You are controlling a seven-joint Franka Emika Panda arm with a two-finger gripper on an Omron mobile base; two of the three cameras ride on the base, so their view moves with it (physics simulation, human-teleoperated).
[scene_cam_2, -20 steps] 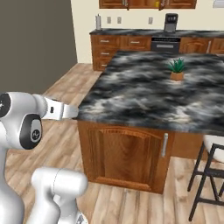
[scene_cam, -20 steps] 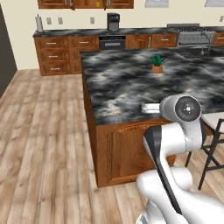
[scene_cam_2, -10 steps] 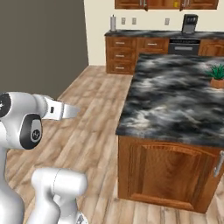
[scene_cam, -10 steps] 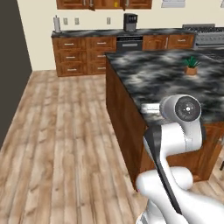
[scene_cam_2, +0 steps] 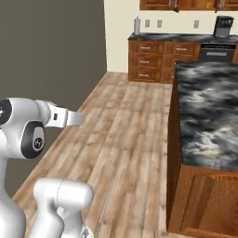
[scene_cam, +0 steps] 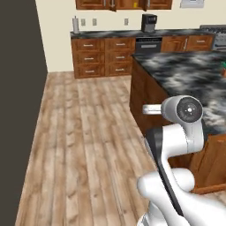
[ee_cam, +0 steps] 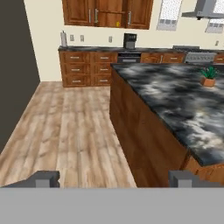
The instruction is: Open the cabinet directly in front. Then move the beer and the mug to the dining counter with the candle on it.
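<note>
My gripper [ee_cam: 113,179] is open, with nothing between its two dark fingertips [ee_cam: 43,178]; it hangs over the wood floor beside the dining counter [ee_cam: 175,100]. That dark marble island lies to the right in the left base view [scene_cam: 190,75] and the right base view [scene_cam_2: 209,107]. The reddish-brown wall cabinet [ee_cam: 107,13] hangs on the far wall, also seen as the cabinet [scene_cam: 119,3] at the top edge. A small yellow spot, the mug [ee_cam: 117,24], shows in its middle section. The beer and the candle are out of view.
A potted green plant [ee_cam: 208,76] stands on the island. Low drawers run along the back wall under a counter with a black coffee machine [ee_cam: 129,40] and a pale canister [ee_cam: 64,39]. A dark wall [ee_cam: 13,65] bounds the left. Wood floor [scene_cam: 88,132] lies open between.
The whole picture has shifted: the cameras moved with the base, so the island slid to the right and more floor and dark wall came into view. The gripper stayed open.
</note>
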